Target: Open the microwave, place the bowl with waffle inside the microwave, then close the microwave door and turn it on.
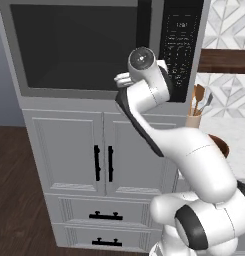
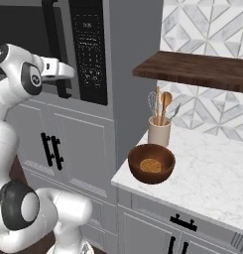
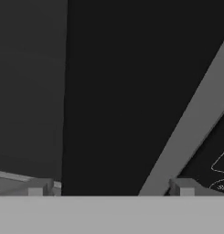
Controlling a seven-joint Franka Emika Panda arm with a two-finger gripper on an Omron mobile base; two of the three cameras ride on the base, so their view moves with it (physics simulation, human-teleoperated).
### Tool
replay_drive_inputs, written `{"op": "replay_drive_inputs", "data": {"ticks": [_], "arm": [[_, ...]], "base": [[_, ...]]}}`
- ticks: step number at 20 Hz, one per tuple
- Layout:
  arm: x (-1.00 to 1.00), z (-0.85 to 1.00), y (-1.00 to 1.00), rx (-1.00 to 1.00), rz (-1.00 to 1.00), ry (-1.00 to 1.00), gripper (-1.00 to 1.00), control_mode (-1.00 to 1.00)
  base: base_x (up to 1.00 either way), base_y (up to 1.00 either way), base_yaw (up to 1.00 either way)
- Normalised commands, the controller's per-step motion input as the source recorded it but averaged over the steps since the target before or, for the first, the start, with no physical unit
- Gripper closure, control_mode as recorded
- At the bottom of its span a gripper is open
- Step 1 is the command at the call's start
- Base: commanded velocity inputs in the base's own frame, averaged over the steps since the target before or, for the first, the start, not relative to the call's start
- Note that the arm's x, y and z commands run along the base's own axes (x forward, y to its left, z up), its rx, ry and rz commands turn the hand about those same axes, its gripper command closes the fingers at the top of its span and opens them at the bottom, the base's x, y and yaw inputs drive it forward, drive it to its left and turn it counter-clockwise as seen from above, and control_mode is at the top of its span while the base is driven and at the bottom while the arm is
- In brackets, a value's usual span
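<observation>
The microwave door [image 1: 79,47] is closed, its dark tinted window taking up the upper left of the left base view inside a grey frame. Its long vertical black bar handle [image 2: 54,44] runs down the door's right edge, and just beside it sits the black keypad panel [image 2: 89,49] of the microwave [image 1: 194,10], with faint white markings on it.

The arm reaches up to the lower end of that handle. In the right base view the gripper [image 2: 63,71] is level with the handle's bottom part, pointing toward the microwave's face. In the hand view the two finger tips [image 3: 39,187] stand well apart at the bottom corners, with the black handle bar rising between them; the fingers are spread wide and pinch nothing. Whether either tip touches the bar cannot be told. To the right of the bar in that view a grey strip of frame slants upward, and a bit of the keypad's white print shows in the lower right corner.

Below the microwave are grey panelled cabinet doors [image 1: 69,150] with short black handles, and two drawers [image 1: 104,212] under them.

Further right, on the white marble counter [image 2: 212,183], the bowl with waffle [image 2: 151,163] sits near the counter's front left corner, upright, with the golden-brown waffle piece lying in its bottom. Just behind it stands a beige utensil holder [image 2: 159,133] with wooden spoons and a whisk. Above them a dark wooden shelf [image 2: 197,70] is mounted on the patterned tile wall [image 2: 207,30].
</observation>
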Motion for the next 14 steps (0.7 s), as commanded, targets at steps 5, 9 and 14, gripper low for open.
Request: {"op": "replay_drive_inputs", "data": {"ticks": [5,9,14], "arm": [[0.62,-0.34,0.01,0.01,0.00,-0.06,-1.00,-1.00],[0.69,-0.36,0.11,0.04,0.00,-0.14,-1.00,-1.00],[0.83,-0.51,0.40,0.05,0.03,-0.18,-1.00,-1.00]], "base": [[0.00,0.00,0.00],[0.00,0.00,0.00],[0.00,0.00,0.00]]}}
